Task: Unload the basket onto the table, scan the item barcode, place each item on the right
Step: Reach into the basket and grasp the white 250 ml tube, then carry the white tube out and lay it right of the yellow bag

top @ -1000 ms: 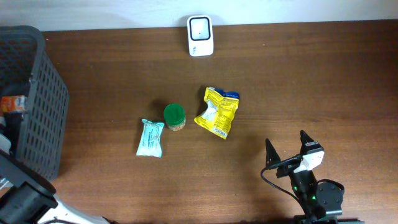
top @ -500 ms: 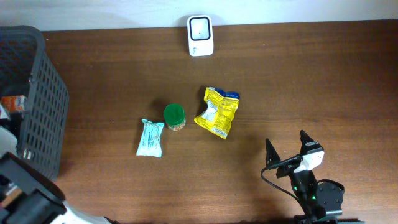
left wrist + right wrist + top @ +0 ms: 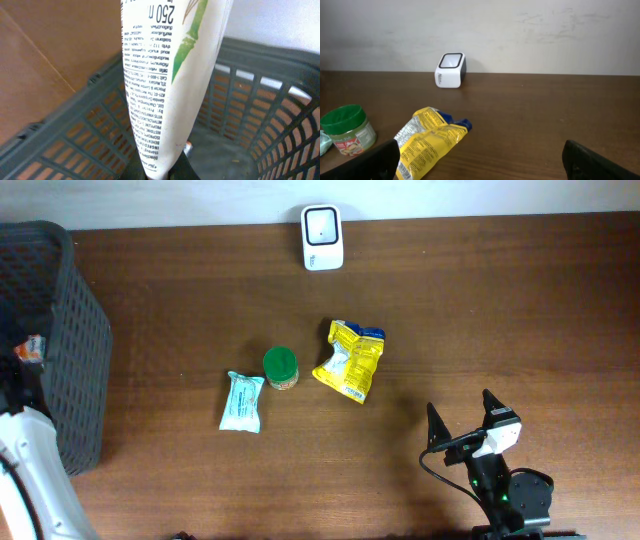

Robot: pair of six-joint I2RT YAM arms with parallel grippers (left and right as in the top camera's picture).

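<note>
In the left wrist view my left gripper (image 3: 160,174) is shut on the bottom end of a white tube (image 3: 165,75) printed with small black text and a green bamboo drawing. The tube hangs over the inside of the dark grey basket (image 3: 260,100). Overhead, only the white left arm (image 3: 22,465) shows beside the basket (image 3: 60,310). The white barcode scanner (image 3: 322,237) stands at the table's far edge, also in the right wrist view (image 3: 451,70). My right gripper (image 3: 459,406) rests open near the front edge, holding nothing (image 3: 479,150).
A yellow pouch (image 3: 350,360), a green-lidded jar (image 3: 280,367) and a teal packet (image 3: 242,401) lie mid-table. The pouch (image 3: 427,140) and jar (image 3: 346,129) sit ahead-left of the right gripper. An orange-and-white item (image 3: 30,348) shows at the basket.
The left arm has swung at the basket's near side, and its white link now shows at the lower left. The right arm and the table items have not moved.
</note>
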